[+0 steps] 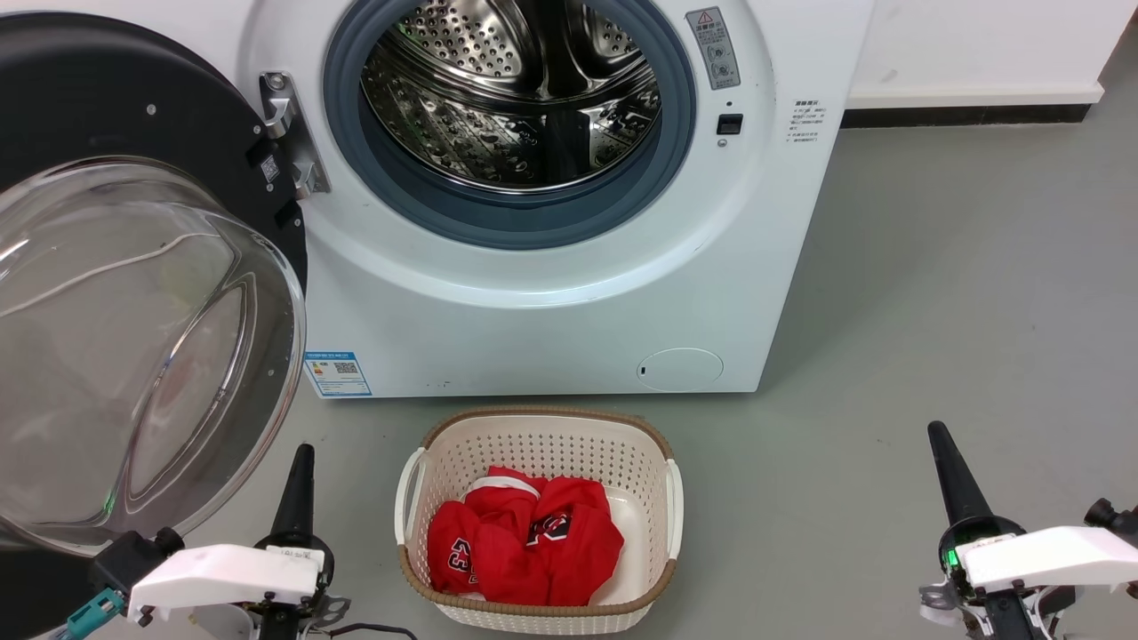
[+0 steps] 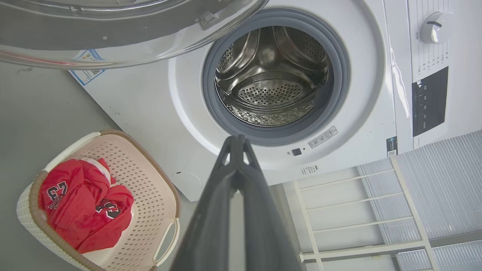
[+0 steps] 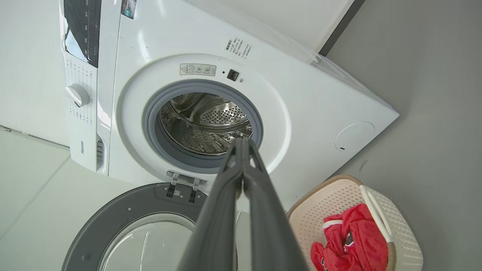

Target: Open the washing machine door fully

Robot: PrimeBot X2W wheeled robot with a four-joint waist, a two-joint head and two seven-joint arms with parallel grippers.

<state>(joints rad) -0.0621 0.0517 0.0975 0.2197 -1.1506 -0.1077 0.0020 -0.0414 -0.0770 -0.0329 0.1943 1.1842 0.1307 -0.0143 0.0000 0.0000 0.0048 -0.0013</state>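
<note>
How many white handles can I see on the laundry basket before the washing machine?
2. One white handle is on the left side of the laundry basket in the head view, the other handle on its right side. None seems hidden.

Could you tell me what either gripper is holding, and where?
Nothing: the left gripper and the right gripper are shut and empty, neither touching the washing machine door.

Floor (image 1: pixel 960 293) grey, smooth, matte; light even, shadows soft. Back wall (image 1: pixel 978 40) white, plain. Dark skirting strip (image 1: pixel 965 116) along wall foot, white ledge (image 1: pixel 973 93) just above it. In left wrist view white frame (image 2: pixel 408 195) with ribbed translucent panes (image 2: pixel 444 180), bright; whether window or partition, cannot tell.
</note>
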